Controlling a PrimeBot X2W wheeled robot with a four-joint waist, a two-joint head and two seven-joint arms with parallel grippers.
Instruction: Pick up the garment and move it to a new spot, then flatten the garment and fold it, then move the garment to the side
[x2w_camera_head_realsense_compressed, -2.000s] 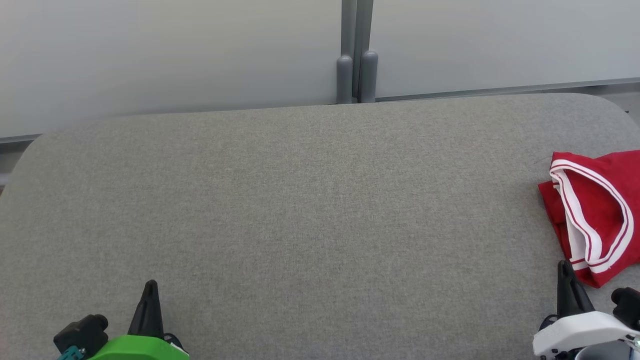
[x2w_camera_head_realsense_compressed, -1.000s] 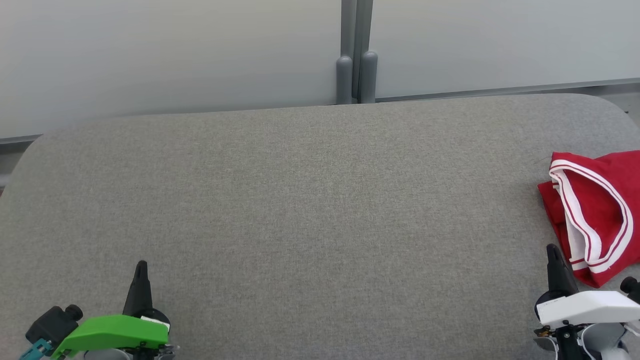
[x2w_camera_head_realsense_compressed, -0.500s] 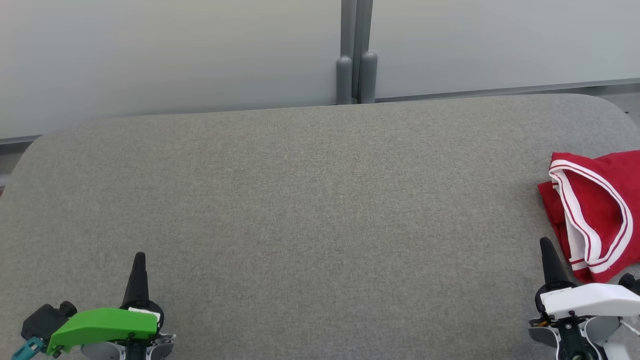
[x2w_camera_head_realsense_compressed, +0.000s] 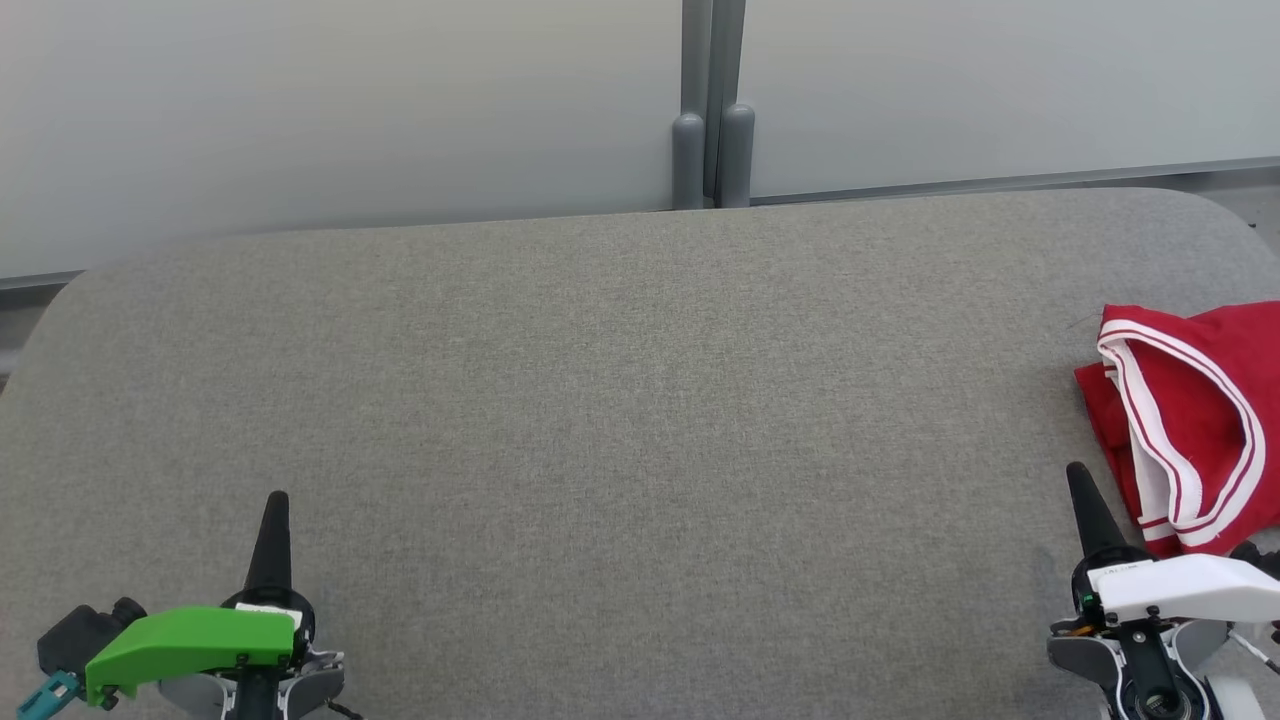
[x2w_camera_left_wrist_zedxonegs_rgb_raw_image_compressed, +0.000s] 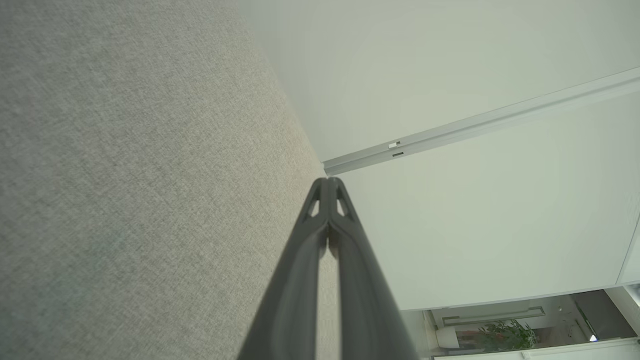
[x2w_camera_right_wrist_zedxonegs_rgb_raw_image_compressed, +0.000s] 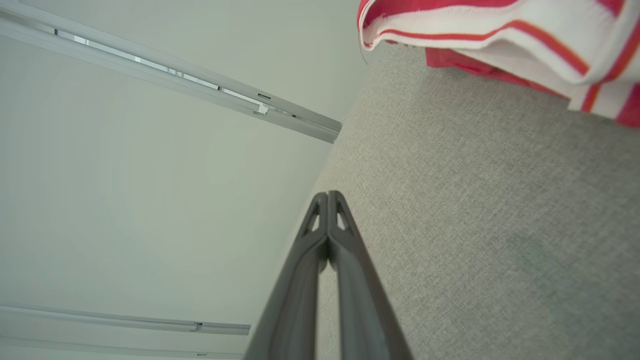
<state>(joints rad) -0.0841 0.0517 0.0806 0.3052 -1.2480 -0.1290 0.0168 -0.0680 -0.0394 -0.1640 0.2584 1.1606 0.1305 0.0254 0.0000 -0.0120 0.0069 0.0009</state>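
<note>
Right pincer (x2w_camera_head_realsense_compressed: 1077, 474), closed, near garment (x2w_camera_head_realsense_compressed: 1200, 400)

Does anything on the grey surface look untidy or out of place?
Yes. The red garment lies folded at the far right of the grey surface, its white striped trim curled over, not spread flat. Nothing looks spilled or damaged.
</note>
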